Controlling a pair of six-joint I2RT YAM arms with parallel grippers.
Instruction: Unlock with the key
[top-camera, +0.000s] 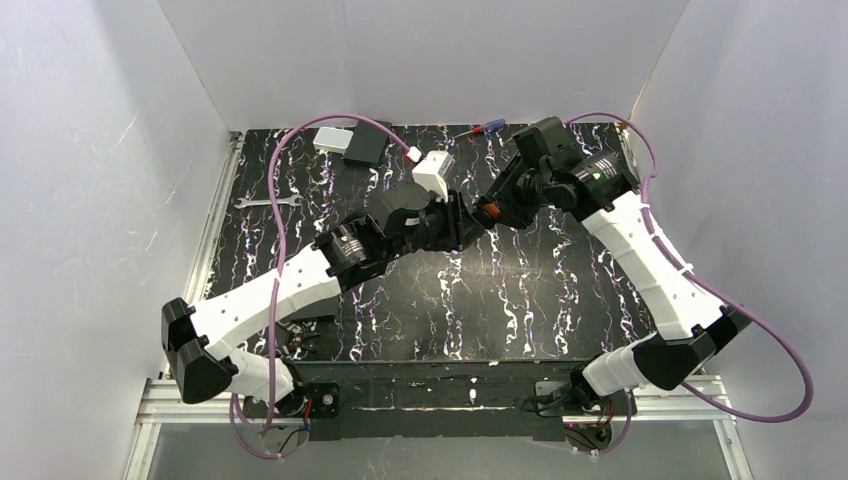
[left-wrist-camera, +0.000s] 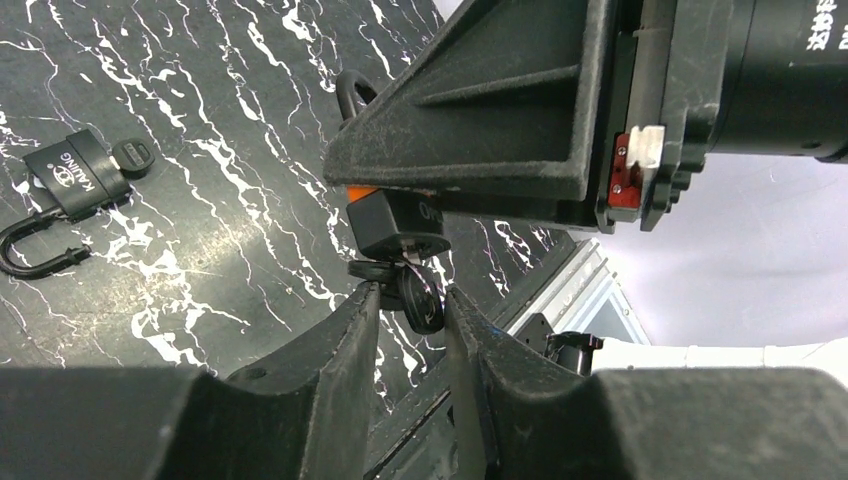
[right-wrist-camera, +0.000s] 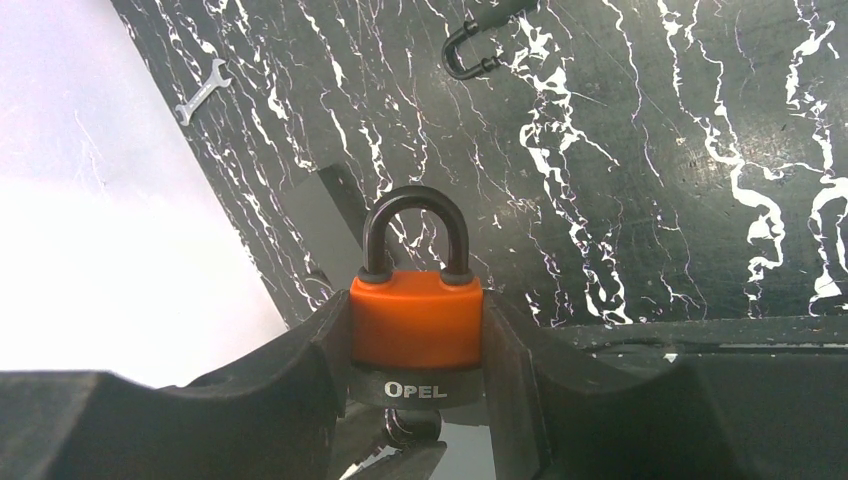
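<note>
Two grips, right jaws clamped on orange padlock (right-wrist-camera: 415, 325), left jaws pinching its inserted key (left-wrist-camera: 422, 303)

The orange padlock (right-wrist-camera: 415, 325) reads "OPEL" on its dark band.

My left gripper (top-camera: 467, 224) and right gripper (top-camera: 484, 214) meet tip to tip mid-table, a small orange item (top-camera: 488, 209) between them.

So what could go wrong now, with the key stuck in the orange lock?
The left pincer grips the key only by its small dark head, so it might slip while turning. The orange lock sits off the table in the right pincer; a hard twist could tilt it or pull it loose.
</note>
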